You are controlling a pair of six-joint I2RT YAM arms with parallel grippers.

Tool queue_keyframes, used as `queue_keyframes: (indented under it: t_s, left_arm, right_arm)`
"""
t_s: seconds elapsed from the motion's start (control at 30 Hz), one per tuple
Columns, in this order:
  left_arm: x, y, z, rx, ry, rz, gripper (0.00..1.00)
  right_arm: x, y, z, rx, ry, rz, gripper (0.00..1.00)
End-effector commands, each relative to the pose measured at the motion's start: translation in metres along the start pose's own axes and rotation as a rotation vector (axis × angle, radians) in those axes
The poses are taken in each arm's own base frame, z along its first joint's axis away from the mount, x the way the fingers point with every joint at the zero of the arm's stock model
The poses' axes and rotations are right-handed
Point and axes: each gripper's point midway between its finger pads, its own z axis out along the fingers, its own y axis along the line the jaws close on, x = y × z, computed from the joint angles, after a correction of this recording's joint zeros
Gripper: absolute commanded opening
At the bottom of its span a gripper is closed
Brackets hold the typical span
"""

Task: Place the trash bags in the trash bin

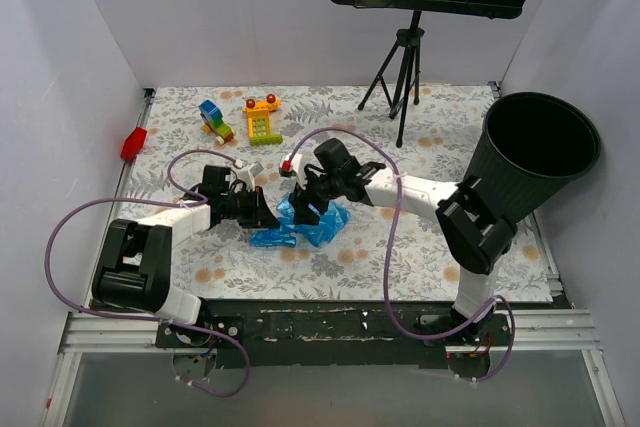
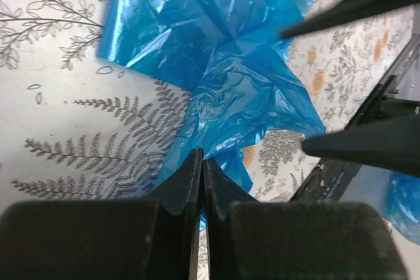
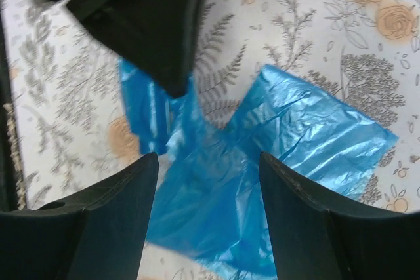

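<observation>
The trash bags [image 1: 300, 225] lie as a crumpled blue sheet on the desk [image 1: 420, 257], at centre frame in the top view. The left hand [image 2: 200, 160] has its fingers pressed together, clamped on the near edge of the film. The right hand [image 3: 209, 159] is positioned over the sheet with its fingers apart and blue film visible between them; contact with the film cannot be determined. The trash bin [image 1: 515, 192] is at the right of the frame, well apart from the sheet.
</observation>
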Motion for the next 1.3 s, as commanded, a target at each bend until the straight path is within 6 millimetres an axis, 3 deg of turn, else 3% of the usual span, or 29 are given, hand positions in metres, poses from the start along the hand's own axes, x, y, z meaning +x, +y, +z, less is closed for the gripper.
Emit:
queue_keyframes:
  t_s: [0.0,0.47,0.57,0.6,0.67,0.7,0.83,1.03,1.27]
  left_arm:
    - [-0.009,-0.023,-0.009,0.089,-0.033,0.03,0.0]
    - [-0.016,-0.037,-0.015,0.172,-0.055,0.022,0.0]
    - [-0.017,-0.037,-0.016,0.169,-0.06,0.018,0.0]
    - [-0.017,-0.037,-0.016,0.172,-0.064,0.019,0.0]
    - [-0.018,-0.038,-0.017,0.176,-0.078,0.0,0.0]
    - [-0.02,-0.038,-0.017,0.178,-0.089,-0.008,0.0]
    - [-0.019,-0.043,-0.019,0.205,-0.107,-0.033,0.0]
    - [-0.013,-0.067,-0.029,0.336,-0.085,0.022,0.0]
    - [-0.003,-0.086,-0.032,0.417,-0.062,0.075,0.0]
  right_arm:
    - [-0.022,-0.026,0.017,0.091,-0.041,0.058,0.71]
    - [-0.015,-0.029,0.045,0.039,-0.046,0.189,0.65]
    - [-0.015,-0.024,0.048,-0.037,-0.079,0.256,0.47]
    - [-0.011,-0.025,0.05,-0.034,-0.075,0.294,0.37]
    - [0.0,-0.03,0.052,0.0,-0.048,0.353,0.06]
    - [0.006,-0.034,0.053,0.031,-0.031,0.374,0.01]
    - [0.02,-0.05,0.054,0.147,0.003,0.48,0.01]
    - [0.074,-0.088,0.043,0.514,0.153,0.692,0.01]
    - [0.108,-0.101,0.039,0.711,0.187,0.882,0.01]
